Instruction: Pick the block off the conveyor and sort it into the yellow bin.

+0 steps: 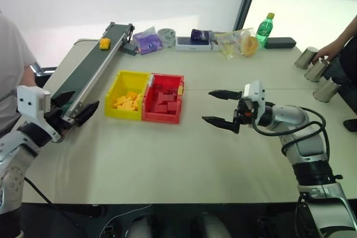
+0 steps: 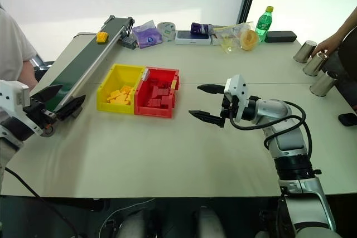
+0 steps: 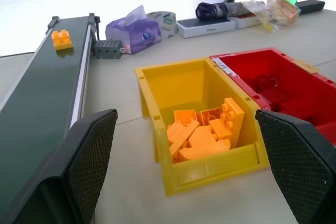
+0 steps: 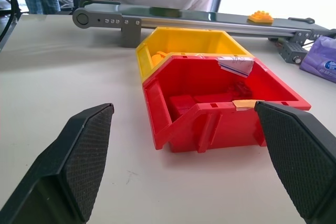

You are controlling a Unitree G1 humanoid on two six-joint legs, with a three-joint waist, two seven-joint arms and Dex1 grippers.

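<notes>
The conveyor's (image 1: 92,71) lower end is hidden behind the left hand (image 1: 75,108).

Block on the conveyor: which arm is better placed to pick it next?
Left, probably. The left gripper hangs open at the conveyor's lower end, on the belt the block rides. The right gripper, also open, sits beyond the red bin, away from the belt.

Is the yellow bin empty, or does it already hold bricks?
Not empty: the yellow bin holds a pile of yellow-orange bricks covering its floor.
</notes>
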